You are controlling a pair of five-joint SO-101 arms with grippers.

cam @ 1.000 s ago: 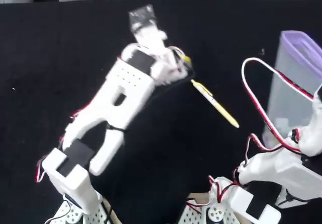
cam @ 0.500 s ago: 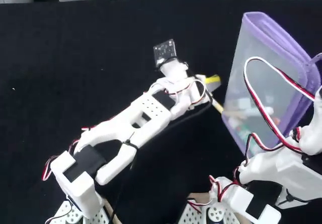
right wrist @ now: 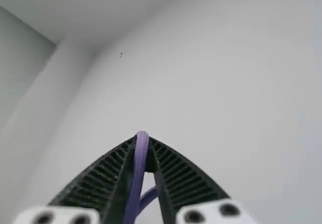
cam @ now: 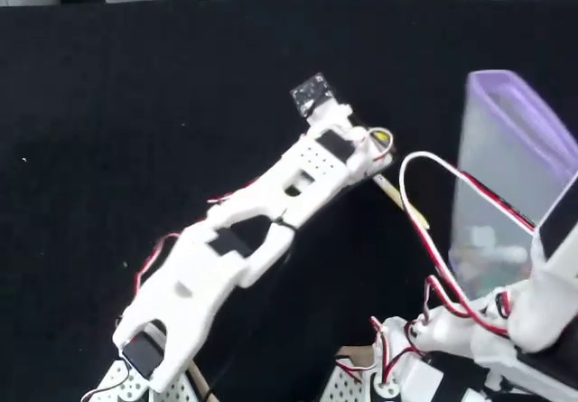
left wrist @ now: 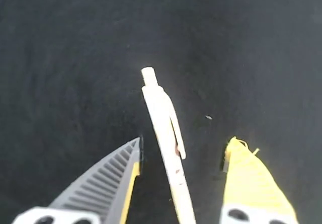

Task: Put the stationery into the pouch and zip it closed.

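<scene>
A white and yellow pen (left wrist: pixel 162 114) lies on the black table between the two fingers of my left gripper (left wrist: pixel 186 141), which is open just above it and touches nothing. From above, that gripper (cam: pixel 379 147) sits over the pen's (cam: pixel 398 197) far end at the table's middle right. My right gripper (right wrist: pixel 142 139) is shut on the purple zip edge (right wrist: pixel 140 156) of the pouch. The translucent pouch (cam: pixel 506 181) hangs upright at the right, with a few small items (cam: pixel 488 244) low inside it.
The black cloth (cam: pixel 135 104) covers the whole table, with bare room at the left and back. Red and white cables (cam: pixel 433 239) loop from the right arm's base in front of the pouch, close to the pen's near end.
The left arm has stretched out to the right until its open gripper came over the pen. The pouch swung out wide toward the middle, then drew back to a narrower upright stand.
</scene>
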